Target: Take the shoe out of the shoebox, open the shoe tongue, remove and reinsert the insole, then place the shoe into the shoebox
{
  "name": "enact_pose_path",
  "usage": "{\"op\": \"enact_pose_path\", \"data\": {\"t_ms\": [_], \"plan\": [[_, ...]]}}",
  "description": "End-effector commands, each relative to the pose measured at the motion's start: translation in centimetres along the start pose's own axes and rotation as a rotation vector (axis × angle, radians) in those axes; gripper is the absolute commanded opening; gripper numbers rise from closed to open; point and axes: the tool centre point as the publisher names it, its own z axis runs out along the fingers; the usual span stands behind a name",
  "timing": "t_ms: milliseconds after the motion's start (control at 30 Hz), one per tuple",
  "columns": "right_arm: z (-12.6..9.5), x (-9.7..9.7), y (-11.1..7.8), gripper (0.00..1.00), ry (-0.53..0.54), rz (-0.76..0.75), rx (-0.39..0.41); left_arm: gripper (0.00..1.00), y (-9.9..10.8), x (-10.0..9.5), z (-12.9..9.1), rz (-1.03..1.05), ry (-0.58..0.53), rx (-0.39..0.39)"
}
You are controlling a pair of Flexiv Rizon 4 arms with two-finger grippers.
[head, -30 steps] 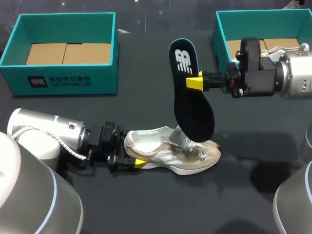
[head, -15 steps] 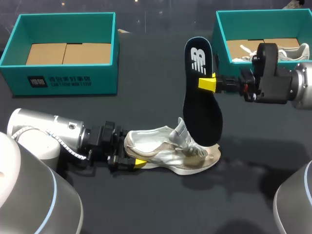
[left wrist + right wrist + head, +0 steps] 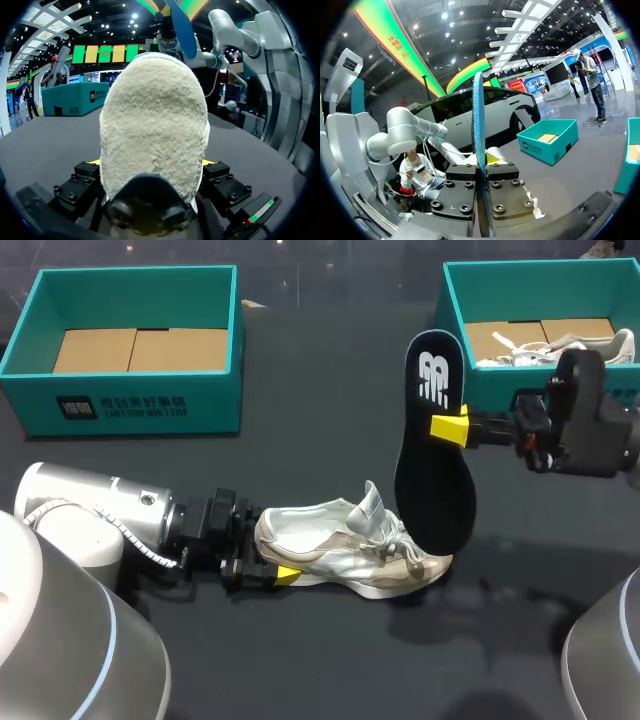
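The right gripper (image 3: 452, 427) is clamped on the insole (image 3: 433, 455), a long, flat, dark oval with a white logo at its heel end. It hangs nearly upright, pinched at one long side just below the logo. Its toe end drops below the gripper to the forefoot of the shoe (image 3: 350, 550); whether they touch cannot be told. From the right wrist it stands edge-on between the fingers as a thin blue strip. The left gripper (image 3: 272, 562) grasps the shoe's heel from both sides. The shoe is beige suede and silvery mesh on a white sole, laces loose, tongue raised, and rests on the black table (image 3: 330, 390) with its toe pointing away from that gripper. From the left wrist the heel is a rounded, fuzzy cream mound. Well beyond the left gripper stands a teal box (image 3: 135, 405) with a brown cardboard floor. Beside the right gripper a second teal box (image 3: 455, 310) holds another pale shoe (image 3: 560, 345).
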Motion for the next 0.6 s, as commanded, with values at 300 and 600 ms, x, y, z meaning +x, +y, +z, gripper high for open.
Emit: {"op": "enact_pose_path", "data": {"t_ms": [300,600], "plan": [[-0.9,1.7,-0.5,0.00,0.002,-0.001,0.008,0.00,0.0,0.0,0.0,0.000,-0.002,0.000],[-1.6,2.4,-0.8,0.00,0.013,0.006,0.015,0.00,0.0,0.0,0.0,0.000,-0.002,0.000]]}}
